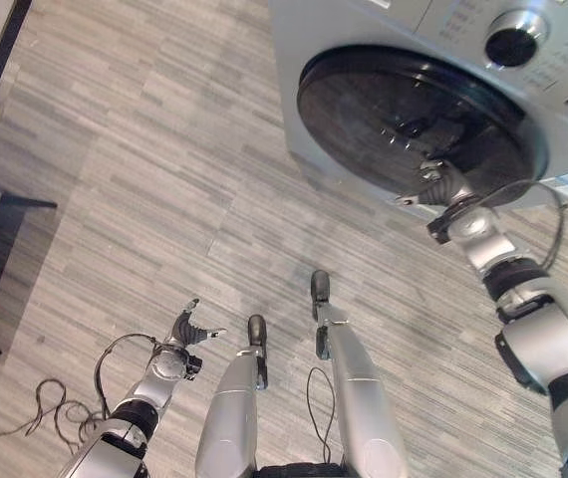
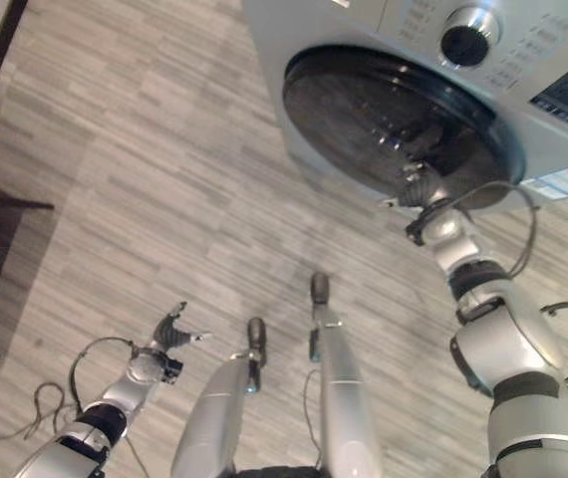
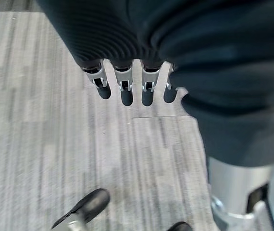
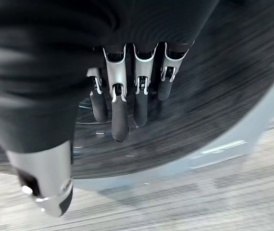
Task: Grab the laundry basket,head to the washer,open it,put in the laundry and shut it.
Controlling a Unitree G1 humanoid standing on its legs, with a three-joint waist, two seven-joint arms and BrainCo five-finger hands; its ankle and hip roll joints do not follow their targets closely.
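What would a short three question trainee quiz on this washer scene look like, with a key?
1. True or false: the washer door is swung wide open.
2. Which hand is at the door glass: A) left hand B) right hand?
3. Fill in: the left hand hangs over the wood-look ____, fingers relaxed, holding nothing.

Key: 1 false, the door looks shut against the washer. 2 B, with fingers straight at the dark glass. 3 floor.
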